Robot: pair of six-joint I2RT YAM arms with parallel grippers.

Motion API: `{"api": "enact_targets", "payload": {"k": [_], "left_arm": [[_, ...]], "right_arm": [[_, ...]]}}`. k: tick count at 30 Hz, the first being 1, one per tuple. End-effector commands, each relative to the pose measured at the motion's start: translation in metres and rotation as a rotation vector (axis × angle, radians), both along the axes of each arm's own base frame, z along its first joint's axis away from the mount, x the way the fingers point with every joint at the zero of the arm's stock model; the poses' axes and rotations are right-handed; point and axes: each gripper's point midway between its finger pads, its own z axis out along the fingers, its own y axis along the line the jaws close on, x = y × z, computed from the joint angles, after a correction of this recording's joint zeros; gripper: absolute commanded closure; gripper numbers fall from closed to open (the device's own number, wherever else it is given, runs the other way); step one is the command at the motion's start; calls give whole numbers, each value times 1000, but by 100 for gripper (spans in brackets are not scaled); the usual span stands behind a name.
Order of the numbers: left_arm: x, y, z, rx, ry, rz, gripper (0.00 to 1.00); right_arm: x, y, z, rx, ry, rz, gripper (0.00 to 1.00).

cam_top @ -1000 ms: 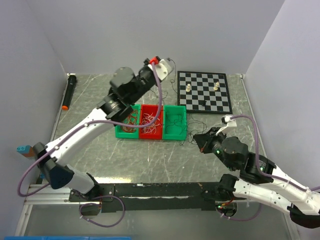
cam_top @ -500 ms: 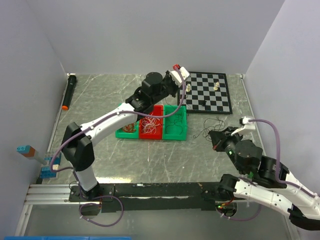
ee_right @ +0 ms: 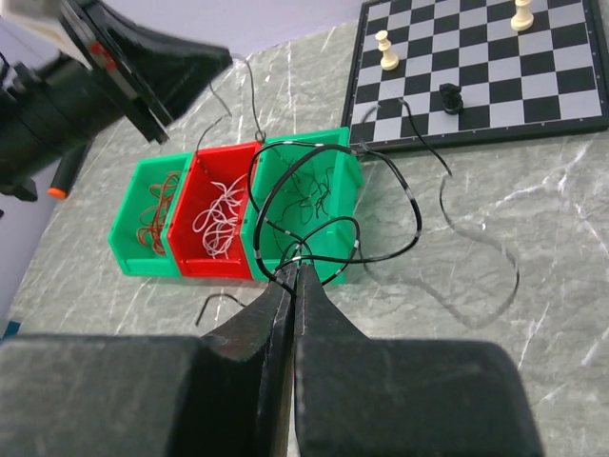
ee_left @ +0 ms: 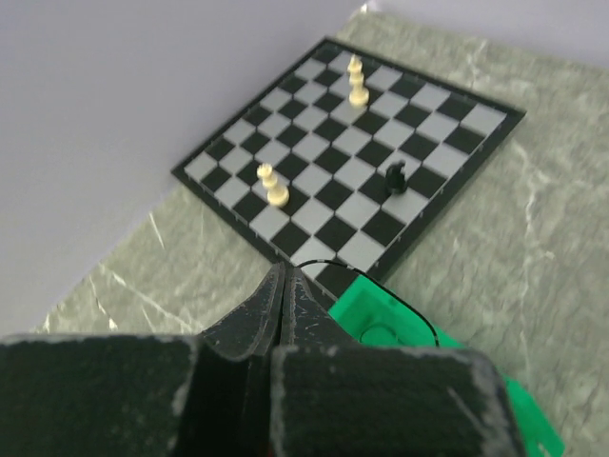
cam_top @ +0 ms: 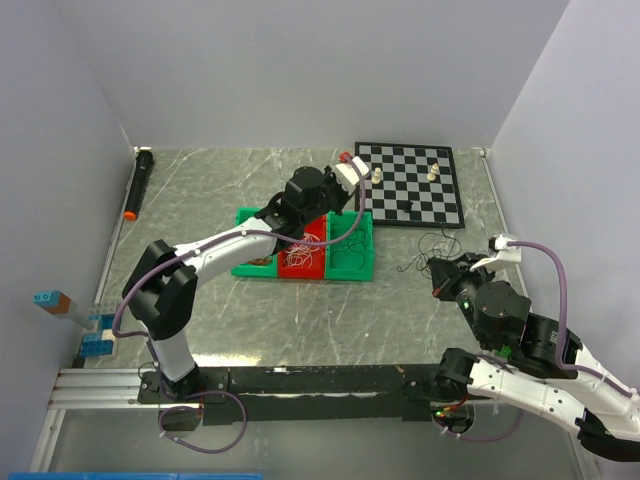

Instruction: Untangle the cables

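marble table: thin black cables loop from right gripper.

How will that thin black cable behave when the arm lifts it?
Probably floppy yet springy: the black cable shows loose curls at the right gripper. Likely very light, being hair-thin. It may snag the right-hand green bin its loops cross.

- Grey-green marbled table.
- Chessboard at the far right.
- Row of bins (green, red, green) near the middle.
- Black cylinder, orange-tipped, along the left edge.
- Short black cable end sticking out of the right gripper.
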Motion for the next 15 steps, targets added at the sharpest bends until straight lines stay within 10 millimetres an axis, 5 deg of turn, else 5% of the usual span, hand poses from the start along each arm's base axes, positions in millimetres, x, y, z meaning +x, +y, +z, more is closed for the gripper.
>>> {"api": "enact_targets", "payload": {"k": [1, 7, 15], "left_arm": [[6, 15, 27, -80, -56, 61, 99], [8, 17, 4, -21, -56, 66, 99], [18, -25, -52, 36, 54, 15, 99]], "right_arm": [[1, -6, 4, -15, -13, -20, 100], [2, -4, -1, -21, 1, -23, 100], [2, -5, -5, -29, 6, -35, 100]]}}
